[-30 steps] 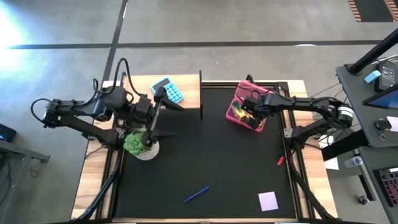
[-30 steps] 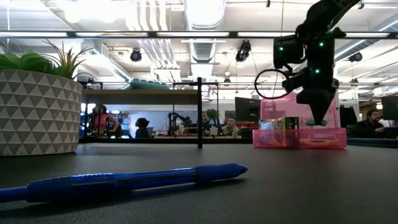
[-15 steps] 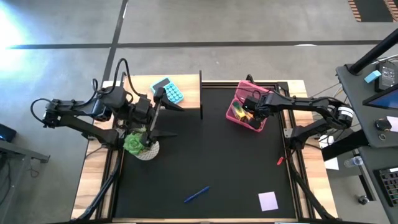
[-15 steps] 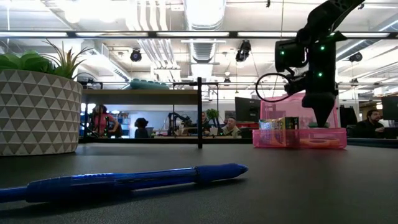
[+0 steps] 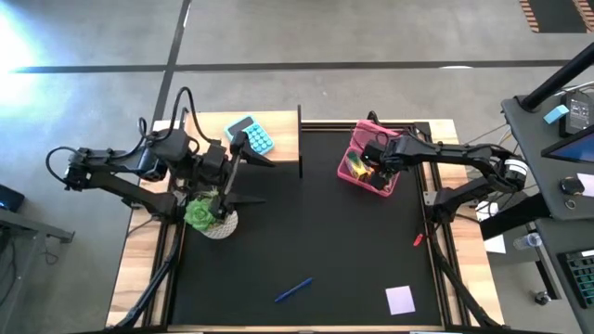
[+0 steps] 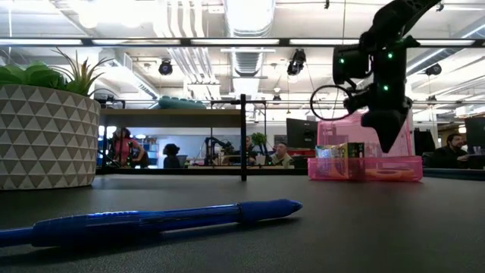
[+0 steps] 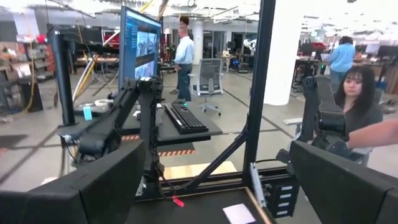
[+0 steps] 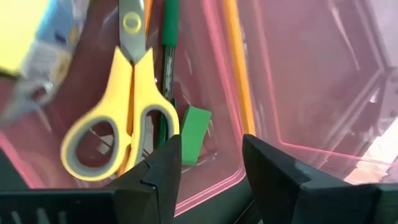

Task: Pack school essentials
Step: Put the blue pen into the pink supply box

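A pink see-through box (image 5: 368, 158) stands at the table's far right. In the right wrist view it holds yellow-handled scissors (image 8: 121, 118), a green pencil (image 8: 169, 37), an orange pencil (image 8: 239, 68), a small yellow box (image 8: 25, 31) and a green eraser (image 8: 196, 134) flat on its floor. My right gripper (image 8: 211, 158) slants down into the box, open, with the eraser just beyond one fingertip. A blue pen (image 5: 293, 290) and a lilac note pad (image 5: 400, 299) lie near the front edge. My left gripper (image 7: 211, 180) waits open, high and level, at the far left.
A potted plant (image 5: 209, 215) in a patterned white pot stands on the table's left, under my left arm. A blue calculator (image 5: 251, 135) lies at the far left, and a small red thing (image 5: 419, 240) by the right edge. A thin upright post (image 6: 242, 136) stands at the far edge.
My right gripper has opened over the pink box while staying in place; in the low view its finger end looks wider than a second ago.
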`<state>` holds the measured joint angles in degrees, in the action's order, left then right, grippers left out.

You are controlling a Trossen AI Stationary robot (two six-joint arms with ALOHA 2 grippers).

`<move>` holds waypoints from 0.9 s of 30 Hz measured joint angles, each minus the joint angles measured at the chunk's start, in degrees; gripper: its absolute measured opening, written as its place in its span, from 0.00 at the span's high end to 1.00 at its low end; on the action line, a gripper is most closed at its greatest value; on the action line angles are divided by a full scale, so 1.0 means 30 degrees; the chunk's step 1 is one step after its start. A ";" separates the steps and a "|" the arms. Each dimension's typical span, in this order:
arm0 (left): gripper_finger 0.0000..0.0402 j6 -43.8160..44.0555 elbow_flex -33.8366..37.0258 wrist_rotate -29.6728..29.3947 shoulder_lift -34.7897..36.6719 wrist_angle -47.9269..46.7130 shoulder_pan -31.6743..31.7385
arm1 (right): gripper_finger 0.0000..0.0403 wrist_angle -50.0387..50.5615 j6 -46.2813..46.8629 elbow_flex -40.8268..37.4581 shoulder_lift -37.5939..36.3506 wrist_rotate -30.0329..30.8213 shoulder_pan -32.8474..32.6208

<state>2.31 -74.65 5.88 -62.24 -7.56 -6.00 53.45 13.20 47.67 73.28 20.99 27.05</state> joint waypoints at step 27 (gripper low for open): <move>0.05 1.2101 0.0022 -0.4042 -0.3800 -0.5282 -0.1799 | 0.61 0.1544 0.3536 0.5920 0.0000 -0.3519 -0.6214</move>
<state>38.61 -74.59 -6.25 -73.64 -23.41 -11.40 58.08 23.80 65.43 73.28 10.44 8.41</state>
